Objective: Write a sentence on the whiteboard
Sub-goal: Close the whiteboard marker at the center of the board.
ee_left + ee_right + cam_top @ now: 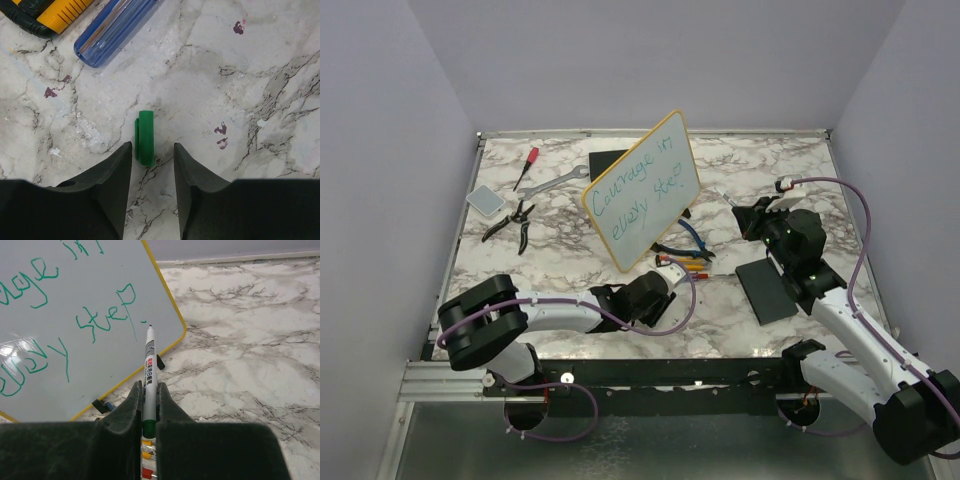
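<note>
My right gripper (148,392) pinches the marker (149,360), its tip by a corner of the whiteboard (100,375), which stands tilted mid-worktop (770,170) and bears the sentence (642,190). My left gripper (153,150) is spread around a green cap (145,137) lying toward the near edge

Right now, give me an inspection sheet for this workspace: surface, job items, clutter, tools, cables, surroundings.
Surface: marble-patterned tabletop, a few dark red specks.
Job's things: whiteboard propped up at a tilt; sentence in teal, "Courage in every step"; marker tip off the board's right corner, not touching; green cap lying on the table.
Clutter: red-handled screwdriver, wrench, pliers, grey pad, black slab, blue-handled pliers.
Grippers: left tool open, fingers either side of the green cap; right tool shut on the marker.
Cables: purple cables looped along both arms.
Surroundings: plain pale walls.
</note>
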`<state>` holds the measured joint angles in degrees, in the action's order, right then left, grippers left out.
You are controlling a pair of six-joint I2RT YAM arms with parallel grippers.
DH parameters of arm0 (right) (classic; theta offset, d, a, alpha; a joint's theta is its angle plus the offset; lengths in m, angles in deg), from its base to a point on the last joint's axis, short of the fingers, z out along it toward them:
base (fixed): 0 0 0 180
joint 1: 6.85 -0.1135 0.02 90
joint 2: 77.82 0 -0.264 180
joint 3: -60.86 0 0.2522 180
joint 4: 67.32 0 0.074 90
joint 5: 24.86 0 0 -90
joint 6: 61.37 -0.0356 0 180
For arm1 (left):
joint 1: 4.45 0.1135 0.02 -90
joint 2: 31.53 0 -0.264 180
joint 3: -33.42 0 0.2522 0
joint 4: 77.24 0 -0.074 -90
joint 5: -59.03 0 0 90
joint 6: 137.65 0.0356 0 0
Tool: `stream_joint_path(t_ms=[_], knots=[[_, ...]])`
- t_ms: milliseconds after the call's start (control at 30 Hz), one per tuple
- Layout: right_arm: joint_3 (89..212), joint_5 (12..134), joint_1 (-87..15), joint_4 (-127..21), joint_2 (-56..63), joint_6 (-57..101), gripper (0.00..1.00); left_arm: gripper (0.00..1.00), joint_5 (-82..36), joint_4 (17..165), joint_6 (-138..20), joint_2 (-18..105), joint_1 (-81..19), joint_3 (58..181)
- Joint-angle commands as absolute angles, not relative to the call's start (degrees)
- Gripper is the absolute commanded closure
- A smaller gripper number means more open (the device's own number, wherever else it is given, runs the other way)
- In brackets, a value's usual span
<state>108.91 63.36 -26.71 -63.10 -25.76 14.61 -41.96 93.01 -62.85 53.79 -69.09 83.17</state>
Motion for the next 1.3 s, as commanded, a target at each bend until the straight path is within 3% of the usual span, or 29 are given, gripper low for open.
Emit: stream_joint_path(t_ms=[0,200,567,800,1067,1267], knots=[[108.33,64.13,-26.61,-61.75,-26.49,14.06,0.99,0.63,-42.54,93.09,-63.24,54.77,-69.5,84.29],[108.43,63.78,-26.62,-61.31,-27.04,13.96,0.99,0.69,-42.46,92.32,-63.52,55.03,-69.48,84.37],[109.39,63.77,-26.63,-59.26,-28.66,14.3,0.99,0.99,-42.39,91.51,-63.8,52.59,-69.46,83.54],[110.18,64.74,-26.63,-57.84,-30.72,14.57,0.99,1.0,-44.25,85.0,-59.87,45.7,-69.4,88.81],[117.67,77.99,-26.63,-47.12,-29.09,12.26,0.99,1.0,-42.36,74.75,-51.15,35.63,-66.1,95.33],[124.43,86.32,-26.45,-35.68,-28.74,12.06,0.99,1.0,-35.44,73.02,-44.89,25.02,-64.06,91.94]])
